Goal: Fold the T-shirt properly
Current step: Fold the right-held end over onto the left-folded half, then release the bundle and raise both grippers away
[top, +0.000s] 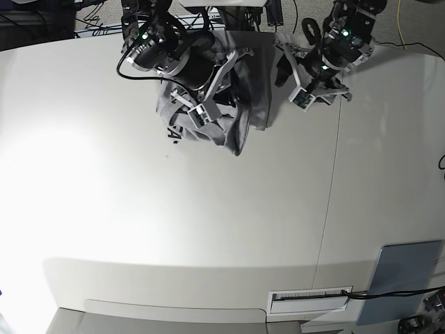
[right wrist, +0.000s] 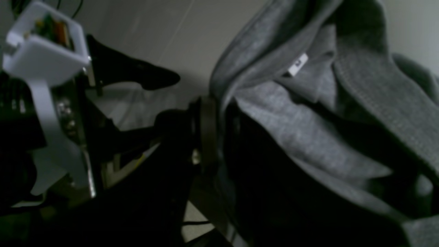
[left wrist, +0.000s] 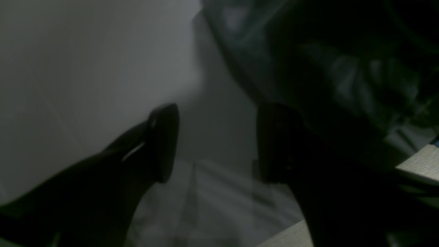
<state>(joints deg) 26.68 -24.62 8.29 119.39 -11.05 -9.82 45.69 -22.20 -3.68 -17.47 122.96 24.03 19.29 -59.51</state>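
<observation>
At the table's (top: 104, 229) far edge the T-shirt (top: 240, 104) hangs bunched from the right gripper (right wrist: 219, 113), whose jaws are clamped on its grey cloth. Just right of it, the left gripper (left wrist: 216, 140) hovers with fingers apart, holding nothing.

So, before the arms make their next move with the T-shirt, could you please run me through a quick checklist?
1. Right gripper shut on the T-shirt: ok, cloth is pinched between its fingers.
2. Left gripper open and empty: ok, nothing shows between its fingers.
3. Left gripper placed to grasp cloth: not ok, it sits beside the shirt, not on it.
4. Shirt spread flat: not ok, it hangs bunched in the base view.
5. Lettering side facing: partly toward the base camera.
6. Blue-grey panel away from the shirt: ok.
</observation>
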